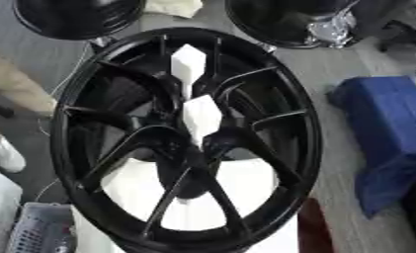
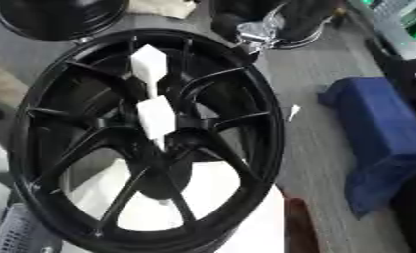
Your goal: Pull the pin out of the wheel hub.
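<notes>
Black wheel hub (image 1: 185,143) before me, two white pins (image 1: 200,118) at its centre, only my right hand in sight, set wide open

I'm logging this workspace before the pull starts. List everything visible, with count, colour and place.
wheel: one, black, spoked, fills the centre
white pins: two, standing at the hub, one below the other
white surface: one, showing through the lower spokes
other wheels: two, black, along the far edge, the right one behind the robot's shiny metal right gripper
blue block: one, at the right on the grey floor
small white piece: one, on the floor right of the wheel
grey basket: one, lower left corner
robot's hands: only the right one in view, at the top edge
</notes>
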Available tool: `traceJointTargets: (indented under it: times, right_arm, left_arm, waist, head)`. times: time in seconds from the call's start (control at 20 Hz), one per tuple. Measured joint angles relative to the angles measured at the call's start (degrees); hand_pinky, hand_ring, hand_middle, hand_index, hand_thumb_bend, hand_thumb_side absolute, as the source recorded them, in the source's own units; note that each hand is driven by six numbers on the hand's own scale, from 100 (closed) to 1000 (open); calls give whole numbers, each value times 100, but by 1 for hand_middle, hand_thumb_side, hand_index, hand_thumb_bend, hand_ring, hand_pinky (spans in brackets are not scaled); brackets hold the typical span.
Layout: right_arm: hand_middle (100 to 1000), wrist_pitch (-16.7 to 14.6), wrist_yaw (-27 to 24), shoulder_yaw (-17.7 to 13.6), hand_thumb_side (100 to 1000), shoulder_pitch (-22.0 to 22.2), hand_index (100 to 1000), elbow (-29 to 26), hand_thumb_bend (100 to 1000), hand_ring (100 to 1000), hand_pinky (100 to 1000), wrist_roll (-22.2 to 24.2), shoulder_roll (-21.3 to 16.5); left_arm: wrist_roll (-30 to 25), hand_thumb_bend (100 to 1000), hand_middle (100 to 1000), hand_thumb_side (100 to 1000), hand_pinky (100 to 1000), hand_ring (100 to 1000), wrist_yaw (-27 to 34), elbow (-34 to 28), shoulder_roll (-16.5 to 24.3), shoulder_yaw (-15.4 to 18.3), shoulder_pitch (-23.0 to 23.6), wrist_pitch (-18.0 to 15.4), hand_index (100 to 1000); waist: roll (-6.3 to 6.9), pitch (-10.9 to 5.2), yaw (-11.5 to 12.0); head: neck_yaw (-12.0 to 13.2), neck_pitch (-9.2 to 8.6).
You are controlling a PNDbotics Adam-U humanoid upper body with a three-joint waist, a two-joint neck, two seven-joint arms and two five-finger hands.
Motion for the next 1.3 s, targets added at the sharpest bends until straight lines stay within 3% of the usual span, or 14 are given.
traceJointTargets:
  times: [0.45, 0.9, 1.05, 1.3]
  right_arm:
    - [752, 113, 288, 96, 607, 171, 831, -332, 145, 758, 819, 113, 372]
    - [746, 250, 530, 167, 676, 256, 861, -444, 182, 738, 802, 250, 464]
    - [736, 300, 739, 215, 671, 275, 857, -494, 251, 723, 784, 300, 488]
    - [737, 325, 1333, 289, 664, 269, 855, -642, 269, 731, 779, 326, 495]
  left_arm:
    - [102, 546, 547, 528, 666, 717, -52, 18, 126, 80, 170, 13, 700]
    - [105, 544, 547, 530, 667, 718, -53, 39, 144, 103, 190, 14, 699]
    - [105, 544, 547, 531, 667, 718, -53, 49, 144, 110, 198, 14, 699]
    - [105, 543, 547, 531, 667, 718, -53, 76, 144, 112, 216, 13, 699]
  waist:
    - [-74, 0, -125]
    - [-77, 0, -123]
    - [-96, 0, -123]
    - [-112, 0, -123]
  head:
    - [323, -98]
    - [386, -94]
    - [406, -52]
    - [427, 32]
